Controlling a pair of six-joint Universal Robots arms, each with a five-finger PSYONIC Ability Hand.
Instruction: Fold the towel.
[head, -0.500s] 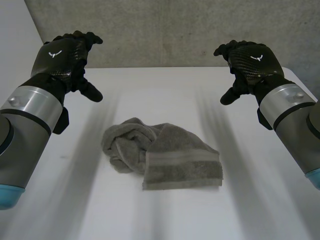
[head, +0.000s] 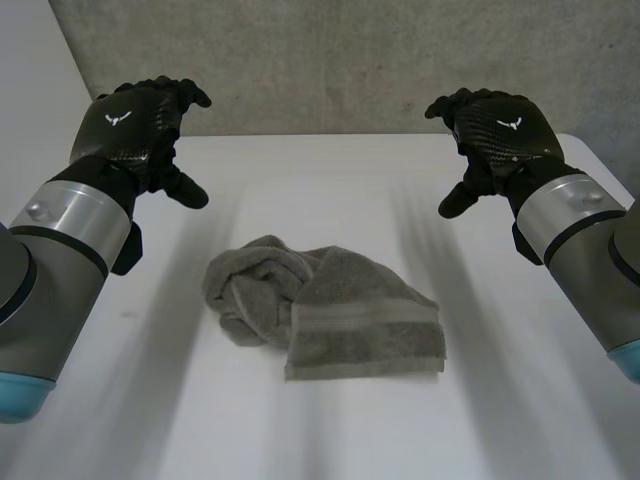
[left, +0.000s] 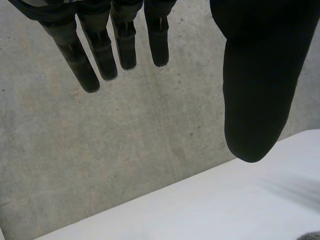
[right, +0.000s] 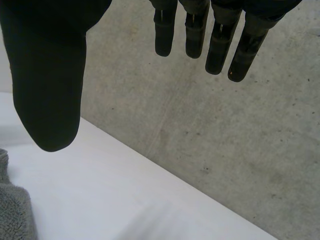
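Towel (head: 325, 310), grey terry, lies on the white table (head: 330, 190) in the middle of the head view, a little below centre. Its left part is bunched into loose rolls and creases. Its right part lies flatter, with a woven band running across it and a straight edge toward the lower side of the frame. Neither hand touches it; both are well apart from it.

In the upper left of the frame, the left hand (head: 135, 125) is raised over the far left part of the table. The back of the hand faces the camera, the fingers reach away toward the grey concrete wall (head: 320, 60), and the thumb juts down and inward. In its own wrist view the fingers (left: 82, 60) hang straight with small gaps between them. The thumb (left: 257, 100) stands well off to one side, and nothing is between them but wall and table edge: a relaxed, spread hand, holding nothing.

In the upper right of the frame, the right hand (head: 495, 125) mirrors it, with the back up and the thumb pointing down and inward. Its wrist view shows straight, slightly parted fingers (right: 215, 45) and the thumb (right: 47, 90) set wide apart, likewise empty. A corner of grey pile shows below the thumb.

A silver cuff follows each wrist, then a grey forearm. The forearms run to the lower corners of the head view, where light-blue caps show.

Each hand carries a small white emblem on its glossy, carbon-weave back, shaped like spread wings meeting at a point.
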